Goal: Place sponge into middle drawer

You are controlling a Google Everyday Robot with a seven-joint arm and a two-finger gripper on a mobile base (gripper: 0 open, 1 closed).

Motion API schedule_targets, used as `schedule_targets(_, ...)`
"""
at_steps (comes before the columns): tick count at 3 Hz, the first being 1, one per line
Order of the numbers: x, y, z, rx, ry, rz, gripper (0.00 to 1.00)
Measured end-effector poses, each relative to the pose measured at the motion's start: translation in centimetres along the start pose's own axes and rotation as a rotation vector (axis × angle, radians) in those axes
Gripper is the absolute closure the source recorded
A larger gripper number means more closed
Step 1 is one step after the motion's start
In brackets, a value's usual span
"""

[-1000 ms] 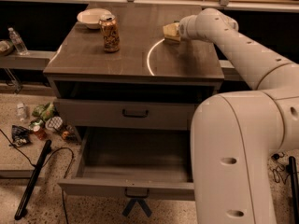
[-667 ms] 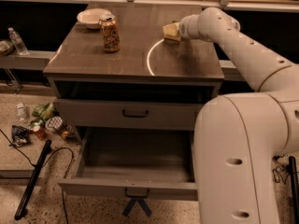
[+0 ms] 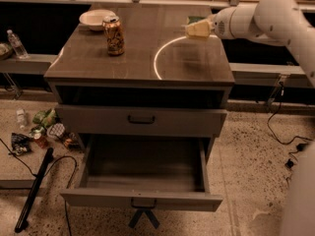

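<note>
Speckled stone floor point(image 3: 246, 146), dim light; a grey cabinet with a brown worktop point(image 3: 133, 58) fills the centre of the frame.

1. Bottle point(image 3: 15, 42): clear plastic, upright on a ledge at the far left edge.
2. Litter point(image 3: 44, 127): wrappers and scraps on the floor, left of the cabinet.
3. Bowl point(image 3: 95, 18): pale, shallow, at the upper left of the worktop.
4. Can point(image 3: 114, 35): orange, patterned, upright, just beside the bowl to its lower right.
5. Upper drawer point(image 3: 140, 119): shut, with a dark bar handle.
6. Middle drawer point(image 3: 142, 199): pulled fully out at lower centre; nothing can be seen in its well.
7. Sponge point(image 3: 197, 31): pale yellow foam with a green layer behind, tilted, at the upper right of the worktop near its right edge, well above the open drawer.
8. Gripper point(image 3: 206, 27): at the upper right, at the end of the white arm point(image 3: 266, 18) that enters from the right edge. It appears clamped on the sponge's right end.
9. Cables point(image 3: 290, 146): dark, loose on the floor at lower right.

Handling, as a judgement: the sponge is light, soft and compressible, not fragile and not slippery. Foam gives under pressure, so a firm pinch across the short sides, through both foam and scouring layer, suits best. The drawer is wide, so a release from low over its well should land flat.
</note>
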State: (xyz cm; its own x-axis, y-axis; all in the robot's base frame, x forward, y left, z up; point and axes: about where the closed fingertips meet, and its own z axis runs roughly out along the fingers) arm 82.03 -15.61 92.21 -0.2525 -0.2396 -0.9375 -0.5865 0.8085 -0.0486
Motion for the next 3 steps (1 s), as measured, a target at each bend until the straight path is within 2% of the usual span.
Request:
schedule_targets(1,-0.6,5.7,-4.3,-0.174,-0.028,-0.092,1.0)
schedule_targets(2,-0.9,7.5,-4.0,-0.222,-0.044,-0.18,1.0)
schedule_targets(3,-0.8,7.9,-4.1,-0.226,-0.038,-0.167,1.0)
